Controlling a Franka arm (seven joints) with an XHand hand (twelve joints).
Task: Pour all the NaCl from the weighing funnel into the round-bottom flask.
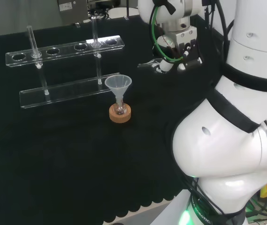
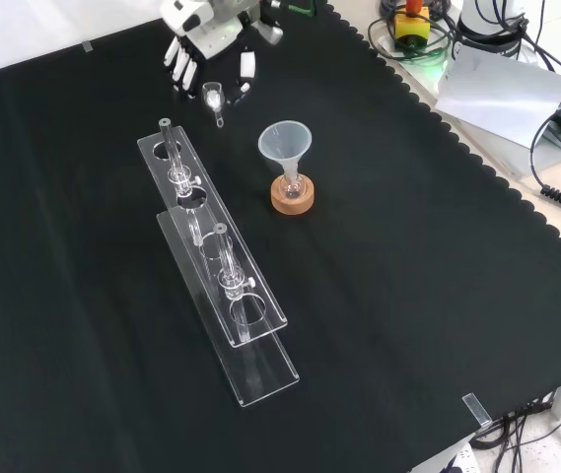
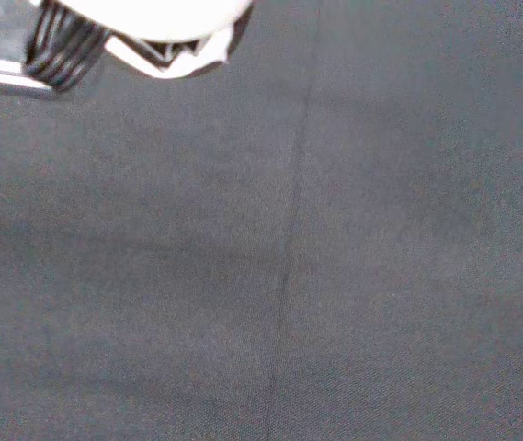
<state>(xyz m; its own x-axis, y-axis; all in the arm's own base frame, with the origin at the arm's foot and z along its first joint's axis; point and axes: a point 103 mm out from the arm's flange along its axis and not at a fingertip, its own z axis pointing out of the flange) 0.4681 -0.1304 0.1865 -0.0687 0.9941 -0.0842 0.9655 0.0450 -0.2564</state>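
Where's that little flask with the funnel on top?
In the front view the flask sits on a cork ring mid-cloth, right of the clear rack, below the hand.

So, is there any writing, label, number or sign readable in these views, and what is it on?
Nothing can be read.
Print on the collar at the arm's base, head view: too small to read.
Label on the grey box behind the bench, head view: too blurred to read.
Funnel, flask, cork ring, clear rack: no marks visible.
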